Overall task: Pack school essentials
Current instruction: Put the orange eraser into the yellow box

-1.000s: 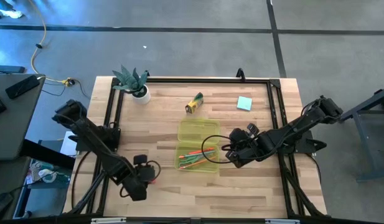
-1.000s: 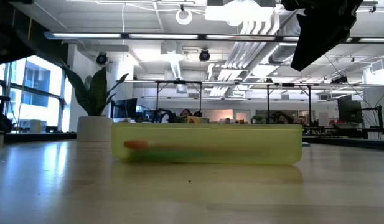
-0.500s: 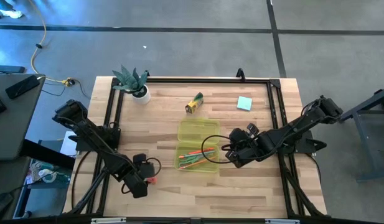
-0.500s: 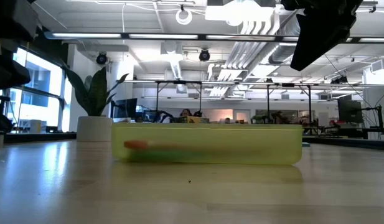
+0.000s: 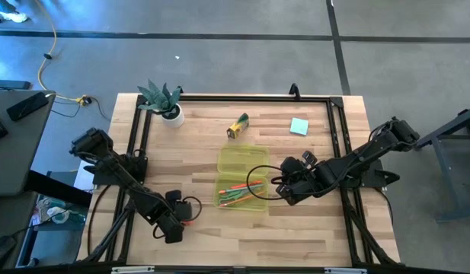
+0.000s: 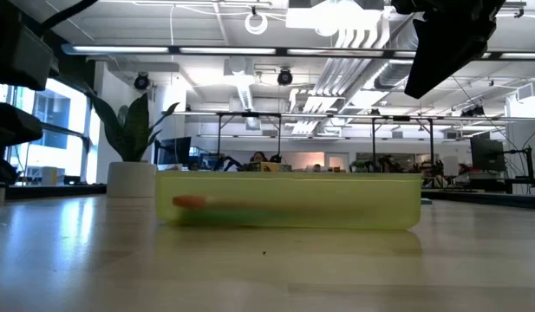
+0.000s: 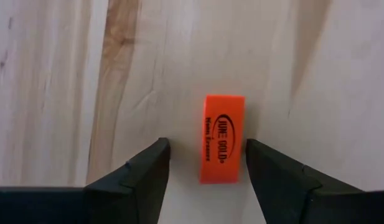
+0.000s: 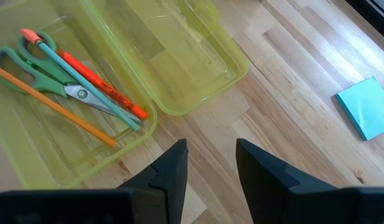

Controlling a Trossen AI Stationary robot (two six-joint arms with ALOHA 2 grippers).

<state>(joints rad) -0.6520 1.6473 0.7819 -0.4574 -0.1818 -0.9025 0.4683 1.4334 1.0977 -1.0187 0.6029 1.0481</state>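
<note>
Scissors [image 8: 58, 87] and pens [image 8: 95, 84] lie packed in the open case [image 5: 243, 179]; my left claw [image 7: 204, 165] stands wide astride the eraser [image 7: 223, 138] on the bench [image 5: 295, 228], my right claw [image 8: 210, 165] waits half-open beside the case, crayon box [image 5: 238, 125] and notepad [image 5: 298, 126] outstanding.

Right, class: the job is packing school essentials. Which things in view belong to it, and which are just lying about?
Belong to the job:
orange eraser, between the open left gripper fingers
scissors, pencil and pens, already in the yellow-green case
crayon box
teal notepad

Lying about:
potted plant

The right gripper waits open beside the case.
</note>
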